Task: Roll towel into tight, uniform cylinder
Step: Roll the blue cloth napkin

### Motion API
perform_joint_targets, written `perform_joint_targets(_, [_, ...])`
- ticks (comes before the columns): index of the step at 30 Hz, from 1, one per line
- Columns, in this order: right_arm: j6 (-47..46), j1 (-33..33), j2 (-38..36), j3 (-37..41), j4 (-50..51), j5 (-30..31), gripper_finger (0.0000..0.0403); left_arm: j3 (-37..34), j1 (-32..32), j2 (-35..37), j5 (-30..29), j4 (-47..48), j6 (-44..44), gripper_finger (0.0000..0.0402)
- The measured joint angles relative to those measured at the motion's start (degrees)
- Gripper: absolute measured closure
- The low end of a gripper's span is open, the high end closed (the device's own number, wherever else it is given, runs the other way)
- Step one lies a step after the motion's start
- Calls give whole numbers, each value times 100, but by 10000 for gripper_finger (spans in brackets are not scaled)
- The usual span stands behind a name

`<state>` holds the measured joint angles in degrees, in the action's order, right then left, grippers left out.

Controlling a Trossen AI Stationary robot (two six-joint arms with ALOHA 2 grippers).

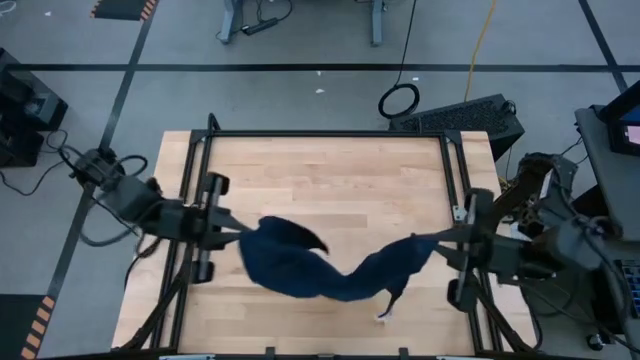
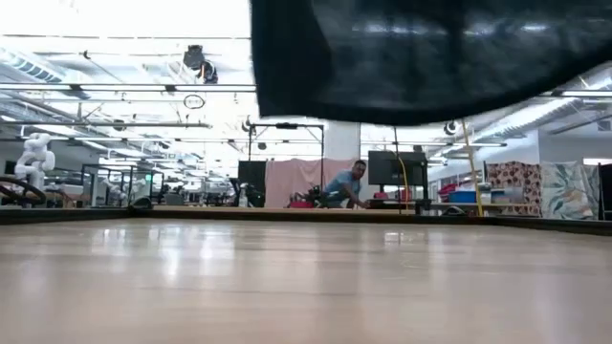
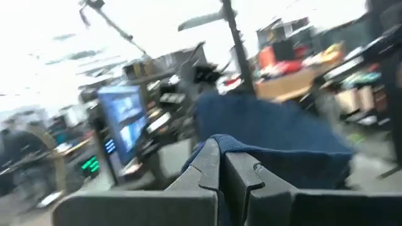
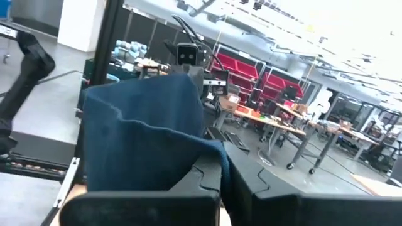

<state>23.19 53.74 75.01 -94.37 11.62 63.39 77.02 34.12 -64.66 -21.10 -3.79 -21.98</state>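
Currently the towel [image 1: 305, 262] is held off the table [image 1: 330, 170], strung between both arms over its near half and sagging in the middle. The left gripper [image 1: 238, 232] is clamped together on the cloth's left end; its fingers [image 3: 210, 166] pinch a fold of blue fabric. The right gripper [image 1: 438, 238] is likewise clamped on the right end, cloth draped over its fingers [image 4: 210, 169]. A small white tag [image 1: 383, 315] hangs near the front edge. From table height, the dark cloth hangs clear above the wood. A person [image 2: 349, 183] crouches in the room behind.
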Motion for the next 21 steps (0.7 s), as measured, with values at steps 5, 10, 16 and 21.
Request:
perform_joint_targets(5, [3,-19,-89,-171,811,458,403,130,-14,25,-471,329,155,398])
perform_joint_targets(10, [-1287,-325,-240,-171,3360,1030,403,128,-498,70,-2565,1871,469,398])
perform_joint_targets(16, [-4741,-1074,-270,-92,6699,962,403,41,-1763,-119,-2660,3836,2089,398])
perform_joint_targets(21, [-6035,-1500,-261,402,7625,954,403,-451,-2523,-347,-2168,4052,2322,398])
